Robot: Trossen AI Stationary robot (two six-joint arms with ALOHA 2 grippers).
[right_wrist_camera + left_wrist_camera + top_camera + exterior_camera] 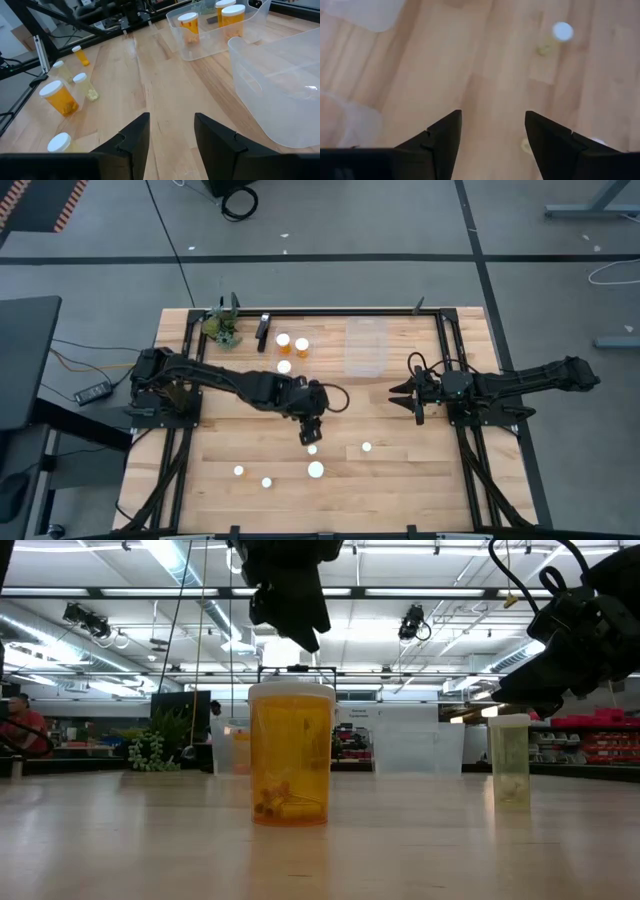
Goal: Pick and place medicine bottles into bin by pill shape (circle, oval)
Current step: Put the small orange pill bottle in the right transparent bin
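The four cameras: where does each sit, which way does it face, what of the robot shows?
High view: above the table, facing straight down on both arms, left gripper, right gripper.
Low view: at tabletop height, facing level across it; a large orange bottle stands close, arms above.
Left wrist view: on the left arm, facing down at the tabletop past its open fingers.
Right wrist view: on the right arm, facing a clear bin of three orange bottles past its open fingers.
Shared: high and right wrist views show that bin.
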